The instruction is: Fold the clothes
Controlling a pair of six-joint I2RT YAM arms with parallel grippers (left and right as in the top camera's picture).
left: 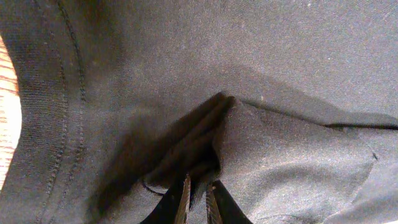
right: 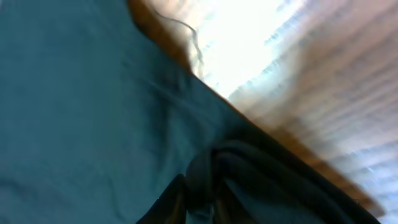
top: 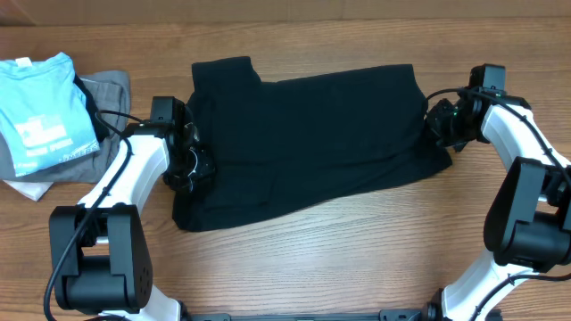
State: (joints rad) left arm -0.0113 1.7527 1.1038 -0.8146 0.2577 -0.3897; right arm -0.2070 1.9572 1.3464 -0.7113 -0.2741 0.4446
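A black T-shirt lies spread across the middle of the wooden table. My left gripper is at its left edge, shut on a pinched ridge of the black fabric. My right gripper is at the shirt's right edge, opening at a bunched fold of the black fabric. In the right wrist view the cloth looks dark teal and blurred. The shirt's collar end points to the far left.
A folded light blue shirt lies on a grey garment at the far left, with a white cloth under them. Bare wood table lies in front of the black shirt.
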